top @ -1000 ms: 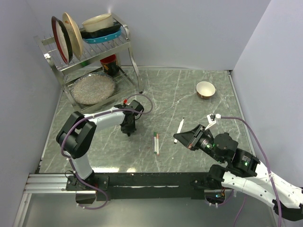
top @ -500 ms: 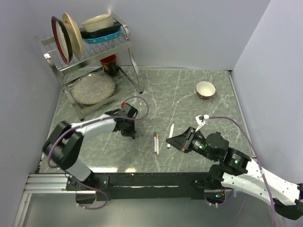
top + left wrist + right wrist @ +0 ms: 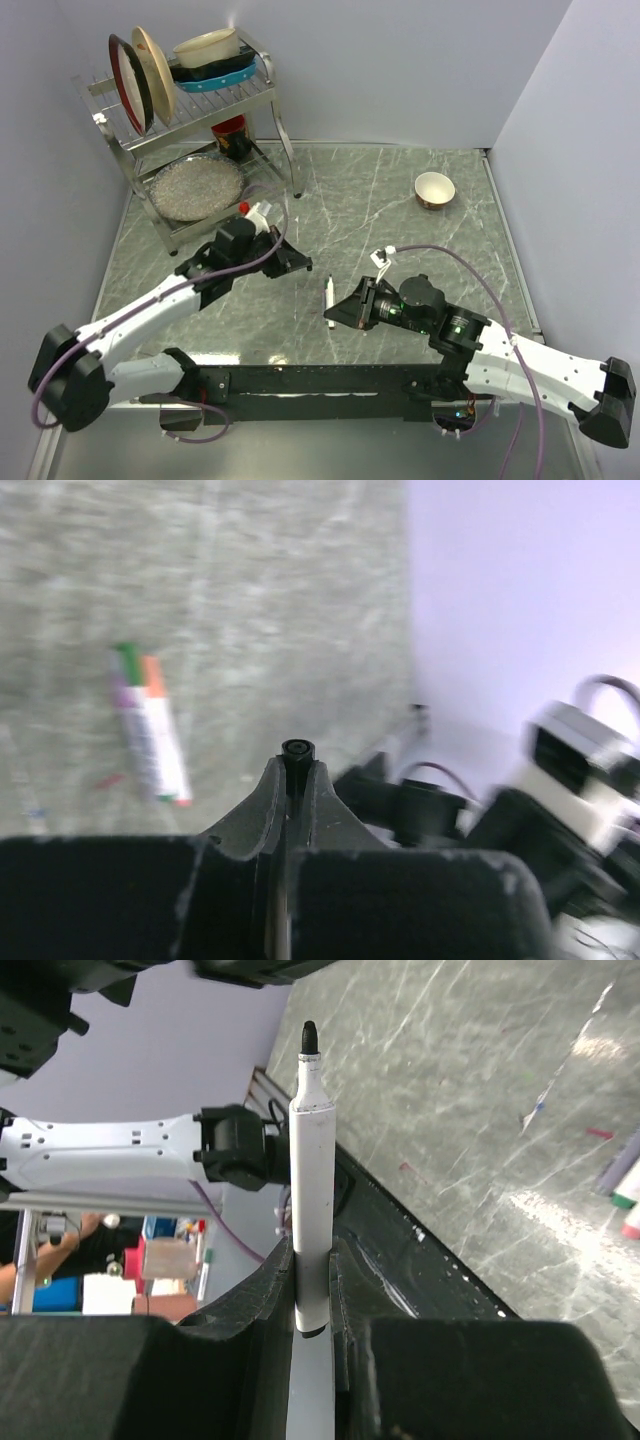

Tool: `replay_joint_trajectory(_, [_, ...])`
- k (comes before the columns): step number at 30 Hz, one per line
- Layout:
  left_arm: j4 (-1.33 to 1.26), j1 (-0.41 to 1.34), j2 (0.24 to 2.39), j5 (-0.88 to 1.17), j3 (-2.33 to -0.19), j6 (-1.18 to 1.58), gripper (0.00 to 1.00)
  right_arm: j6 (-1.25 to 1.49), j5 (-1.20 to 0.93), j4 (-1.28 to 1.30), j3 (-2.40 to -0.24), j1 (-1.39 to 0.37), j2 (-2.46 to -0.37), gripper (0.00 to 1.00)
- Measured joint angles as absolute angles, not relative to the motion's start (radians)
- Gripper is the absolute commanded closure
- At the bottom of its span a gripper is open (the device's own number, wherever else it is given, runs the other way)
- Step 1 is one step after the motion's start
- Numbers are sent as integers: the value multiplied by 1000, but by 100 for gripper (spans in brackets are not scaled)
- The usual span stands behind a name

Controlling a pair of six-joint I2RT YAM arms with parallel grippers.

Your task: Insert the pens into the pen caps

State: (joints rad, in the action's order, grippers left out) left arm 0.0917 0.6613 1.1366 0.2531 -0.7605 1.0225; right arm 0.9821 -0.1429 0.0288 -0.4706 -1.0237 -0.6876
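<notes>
My left gripper (image 3: pixel 297 768) is shut on a short black pen cap (image 3: pixel 297 749), whose open end sticks out past the fingertips. From above, this gripper (image 3: pixel 297 262) hovers left of the table's middle. My right gripper (image 3: pixel 312 1252) is shut on a white-barrelled pen (image 3: pixel 310 1190) with a bare black tip (image 3: pixel 309 1035), held about level between the fingers. From above, the right gripper (image 3: pixel 345 312) is just right of the left one, the tips a short way apart. Two capped pens (image 3: pixel 150 735) with green and orange ends lie side by side on the table.
A metal dish rack (image 3: pixel 262 82) with plates and bowls stands at the back left, with a glass dish (image 3: pixel 196 187) under it. A small bowl (image 3: pixel 434 188) sits at the back right. Walls close in the table on the left, back and right.
The left gripper has shut on the black cap and swung right toward the middle. The right gripper has carried its pen leftward to meet it.
</notes>
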Motion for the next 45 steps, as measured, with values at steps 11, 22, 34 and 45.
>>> replay_joint_trajectory(11, [-71,721,972,275,-707,1168,99,982,-178,-74,-471,-1045,-765,100])
replay_joint_trajectory(22, [-63,765,985,271,-725,1163,99,982,-177,-81,-471,-1052,-773,100])
replay_joint_trajectory(34, [-33,780,991,255,-735,1137,99,982,-164,-81,-471,-1054,-755,100])
replay_joint_trajectory(45, [-33,799,991,257,-735,1137,99,982,-140,-80,-471,-1054,-747,100])
